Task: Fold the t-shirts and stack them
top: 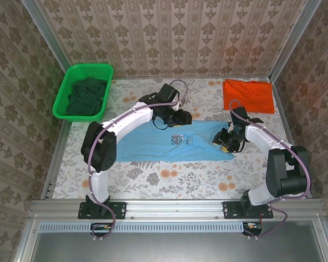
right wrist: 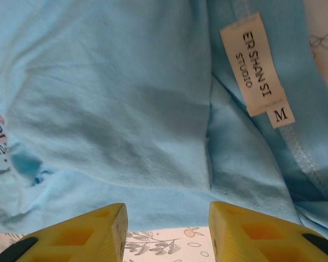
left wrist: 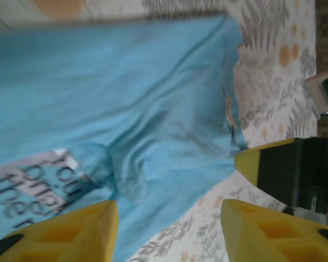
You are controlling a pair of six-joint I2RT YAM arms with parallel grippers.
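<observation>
The left pincer [left wrist: 167, 232] stands spread, its two yellow fingers [left wrist: 71, 232] well apart at the bottom of the left wrist view with nothing pinched between them. It hangs well above the light blue t-shirt [top: 153, 144], whose dark-and-white chest print [left wrist: 33, 183] sits at the lower left of that view, just above the left finger; the tips do not touch the cloth. The right pincer [right wrist: 167, 229] is likewise spread and holds nothing. In the right wrist view the blue cloth lies just beyond its tips, with the white neck label [right wrist: 251, 65] marked "ER SHAN SI STUDIO" and "M" at the upper right. From above, the blue shirt lies spread out across the middle of the flowered surface [top: 169, 177], the left pincer at its upper edge by the print and the right pincer at its right end. The orange-red t-shirt [top: 249, 95] lies folded at the upper right, well apart from both pincers. A green basket [top: 90, 66] with dark cloth [top: 87, 98] inside stands at the upper left.
</observation>
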